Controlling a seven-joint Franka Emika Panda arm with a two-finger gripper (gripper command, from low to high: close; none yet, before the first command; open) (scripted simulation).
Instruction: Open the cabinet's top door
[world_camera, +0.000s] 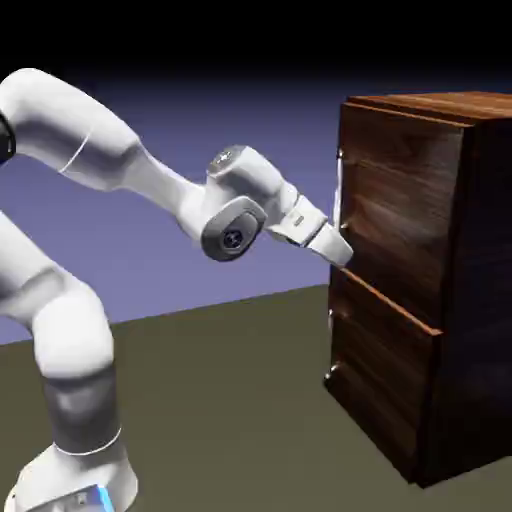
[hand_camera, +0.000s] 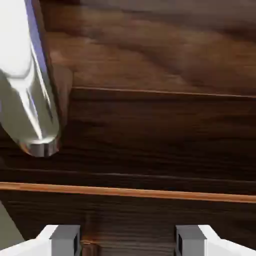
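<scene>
Door of wood, the top door (world_camera: 405, 205), is on the right side of the frame in the exterior view, at the upper front of the tall brown cabinet (world_camera: 488, 260). It looks closed. A thin, shiny handle (world_camera: 339, 190) runs up and down along its left edge. The smaller lower door (world_camera: 380, 370) is just under it, at the lower right. In the hand view, the handle is big and shiny at the upper left, and an orange-brown strip (hand_camera: 130, 192) goes across below the middle.

The gripper (world_camera: 344, 262) is right of the middle in the exterior view, by the top door's bottom left corner. I can't tell if it touches the wood. Its two grey tips (hand_camera: 66, 241) are wide apart at the bottom of the hand view, with nothing held. The big white arm (world_camera: 165, 190) reaches in from the left side of the frame.
</scene>
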